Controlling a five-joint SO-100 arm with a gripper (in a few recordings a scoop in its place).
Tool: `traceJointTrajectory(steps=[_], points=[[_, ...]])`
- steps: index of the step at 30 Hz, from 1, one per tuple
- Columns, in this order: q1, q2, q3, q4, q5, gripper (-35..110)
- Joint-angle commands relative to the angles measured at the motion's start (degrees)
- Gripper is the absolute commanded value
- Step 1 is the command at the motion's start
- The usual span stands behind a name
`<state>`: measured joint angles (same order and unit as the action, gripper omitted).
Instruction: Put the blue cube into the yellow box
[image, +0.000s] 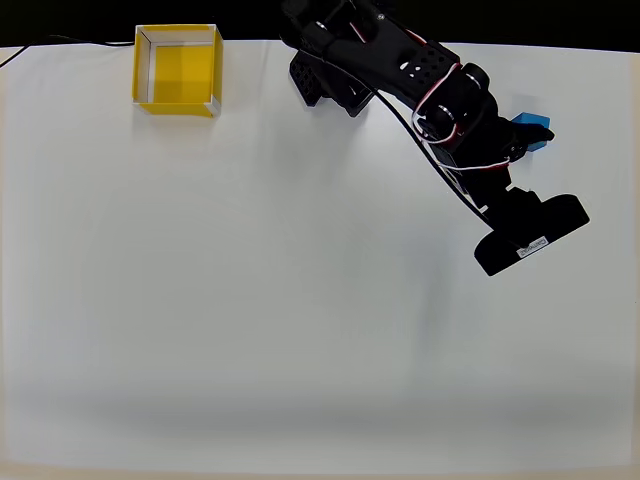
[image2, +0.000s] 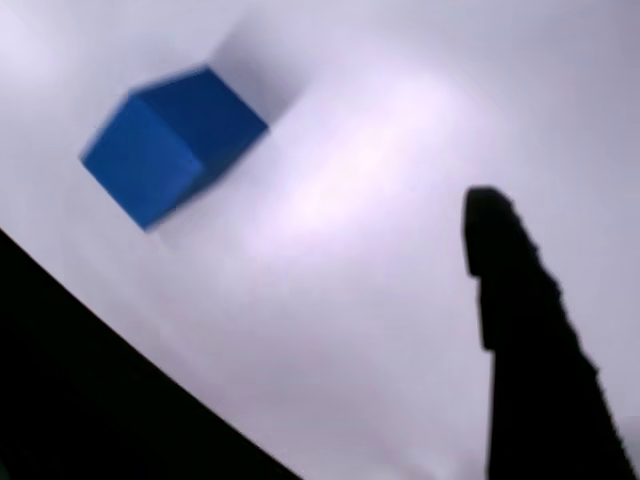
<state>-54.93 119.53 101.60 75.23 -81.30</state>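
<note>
Faintly, a small unreadable label marks the arm (image: 530, 243).

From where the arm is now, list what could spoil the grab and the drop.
1. In the wrist view the blue cube sits off to the upper left of the gripper, not between the fingers; closing now would likely miss or nudge it.
2. The cube lies turned diagonally, so the fingers may meet corners and slip.
3. The yellow box lies far across the table; a weak grip may drop the cube.
</note>
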Motion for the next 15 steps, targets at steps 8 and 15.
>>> traceJointTrajectory(steps=[8, 15], points=[[-11.78, -17.49, -22.06, 6.24, -5.54, 63], [-14.77, -28.48, -27.42, 5.45, -5.36, 63]])
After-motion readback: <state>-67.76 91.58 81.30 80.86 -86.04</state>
